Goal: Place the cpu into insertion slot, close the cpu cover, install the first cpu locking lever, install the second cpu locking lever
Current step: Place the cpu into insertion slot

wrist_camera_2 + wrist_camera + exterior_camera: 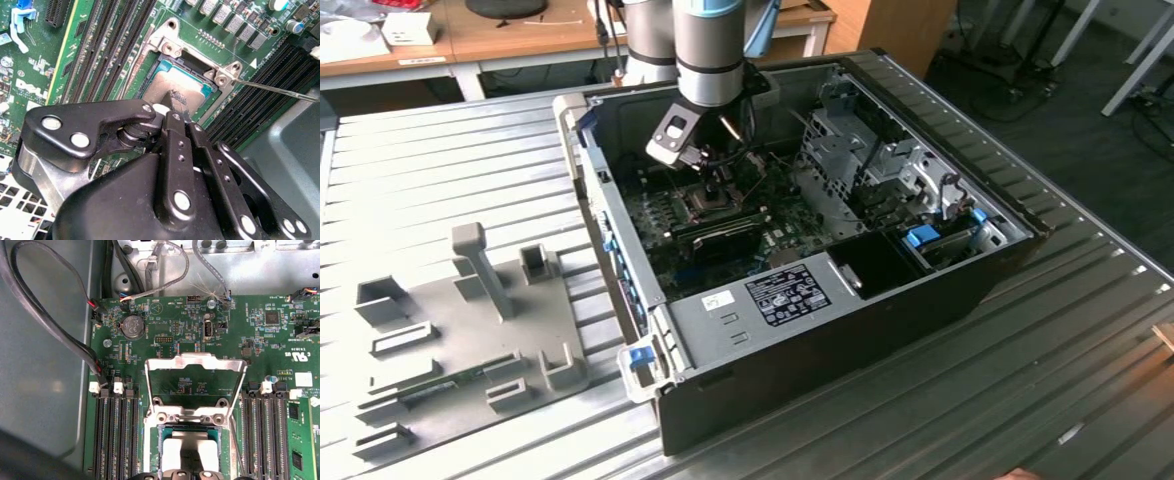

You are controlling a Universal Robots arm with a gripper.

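Ribbed metal table under one black computer case; one black gripper, holding nothing, over one grey-brown square cpu in silver-rimmed insertion slot; one silvery cpu cover raised.

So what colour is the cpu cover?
The cpu cover is silvery metal, clearest in the first wrist view.

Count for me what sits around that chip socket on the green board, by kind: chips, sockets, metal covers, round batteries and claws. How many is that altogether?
cpu: 1
insertion slot: 1
cpu cover: 1
coin battery: 1
claw: 1
Total: 5
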